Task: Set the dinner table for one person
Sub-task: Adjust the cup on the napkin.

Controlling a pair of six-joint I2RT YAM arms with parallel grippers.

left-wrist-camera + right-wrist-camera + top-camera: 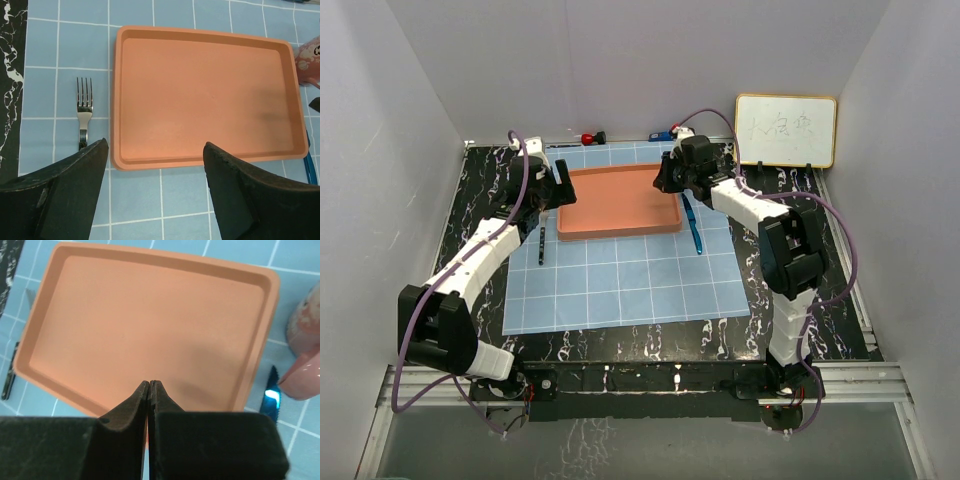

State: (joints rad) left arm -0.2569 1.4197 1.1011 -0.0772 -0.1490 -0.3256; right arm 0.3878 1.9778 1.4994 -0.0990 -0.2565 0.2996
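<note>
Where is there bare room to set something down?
Bare: the tray floor, and the cloth between the tray and the near table edge. Crowded: fork by the tray's left side, knife and mug by its right.

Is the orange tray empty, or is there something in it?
Empty. The orange tray shows a bare inside; the fork lies beside it on the blue cloth.

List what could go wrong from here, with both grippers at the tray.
1. The pink mug sits close by the tray's far right corner, near the shut, empty right gripper; a sideways swing could knock it.
2. The fork lies just beside the open left gripper; lowering there could shove the fork crooked or catch the tray's rim.
</note>
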